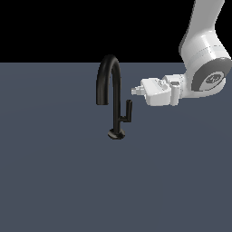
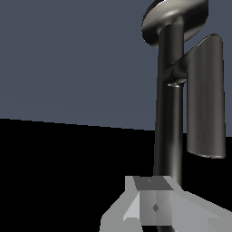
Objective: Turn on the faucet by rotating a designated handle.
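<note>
The dark faucet (image 1: 116,102) stands on the grey surface, with its arched spout curving toward the exterior view's left and a small round base (image 1: 116,134). The handle (image 1: 128,110) is a short upright bar on a stub at the stem's right in the exterior view. My gripper (image 1: 134,91) lies horizontal, pointing at the stem, just above and to the right of the handle's top, touching nothing. Its fingers look closed together and empty. The wrist view shows the stem (image 2: 170,127), the handle (image 2: 206,95) and my gripper (image 2: 154,206) close to the stem.
The flat grey surface (image 1: 54,172) stretches all around the faucet. My white arm (image 1: 204,50) comes in from the exterior view's upper right.
</note>
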`<state>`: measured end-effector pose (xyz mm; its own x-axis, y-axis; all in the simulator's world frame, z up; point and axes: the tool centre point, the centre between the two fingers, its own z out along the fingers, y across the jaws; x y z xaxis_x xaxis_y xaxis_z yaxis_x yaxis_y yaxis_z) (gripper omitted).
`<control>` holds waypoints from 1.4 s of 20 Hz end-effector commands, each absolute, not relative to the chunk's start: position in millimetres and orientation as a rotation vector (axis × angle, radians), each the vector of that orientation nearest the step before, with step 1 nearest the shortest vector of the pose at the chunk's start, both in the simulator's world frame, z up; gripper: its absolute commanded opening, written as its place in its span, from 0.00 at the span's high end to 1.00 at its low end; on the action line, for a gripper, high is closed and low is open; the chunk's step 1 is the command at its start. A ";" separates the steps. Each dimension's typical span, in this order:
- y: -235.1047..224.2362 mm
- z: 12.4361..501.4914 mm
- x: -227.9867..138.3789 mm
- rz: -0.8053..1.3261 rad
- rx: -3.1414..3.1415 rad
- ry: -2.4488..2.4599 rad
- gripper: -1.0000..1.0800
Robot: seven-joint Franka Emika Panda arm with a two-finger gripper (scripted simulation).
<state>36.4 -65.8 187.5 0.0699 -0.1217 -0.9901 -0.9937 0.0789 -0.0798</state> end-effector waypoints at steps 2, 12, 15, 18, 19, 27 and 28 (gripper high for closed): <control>-64.2 168.5 39.1 1.050 -1.165 1.302 1.00; -59.2 142.4 41.2 1.072 -1.028 1.329 1.00; -58.9 141.8 41.2 1.072 -1.024 1.330 1.00; -58.9 141.7 41.1 1.072 -1.025 1.330 1.00; -58.3 142.7 38.4 1.072 -1.025 1.330 1.00; -53.2 150.9 16.8 1.072 -1.025 1.329 1.00; -52.5 152.0 14.0 1.072 -1.025 1.329 1.00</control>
